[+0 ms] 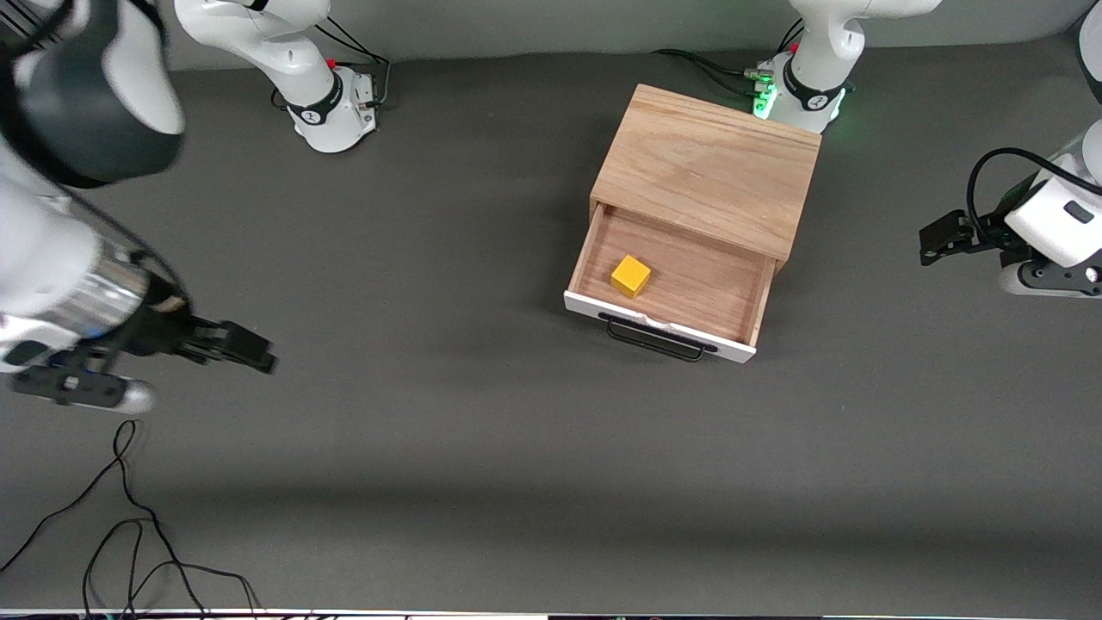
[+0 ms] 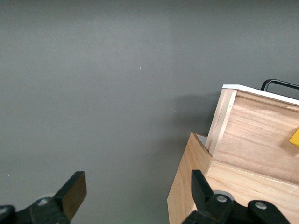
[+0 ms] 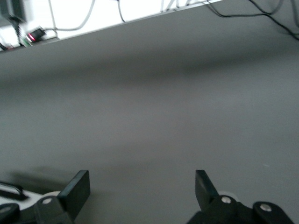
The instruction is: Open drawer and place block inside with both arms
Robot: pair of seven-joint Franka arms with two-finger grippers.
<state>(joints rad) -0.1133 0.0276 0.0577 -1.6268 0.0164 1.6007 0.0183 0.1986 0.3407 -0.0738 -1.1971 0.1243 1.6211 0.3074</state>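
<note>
The drawer (image 1: pixel 671 280) stands pulled out of the cabinet (image 1: pixel 710 164), open from above, with only the block (image 1: pixel 630 275) lying in its corner toward the right arm's end. The table (image 1: pixel 482 430) along the edge nearest the front camera is bare except for loose cables (image 1: pixel 129 534) at the corner toward the right arm's end.

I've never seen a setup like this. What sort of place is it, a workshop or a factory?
Probably a robotics lab: a grey-covered table, a small wooden cabinet whose open drawer holds a yellow block, and loose cables.
</note>
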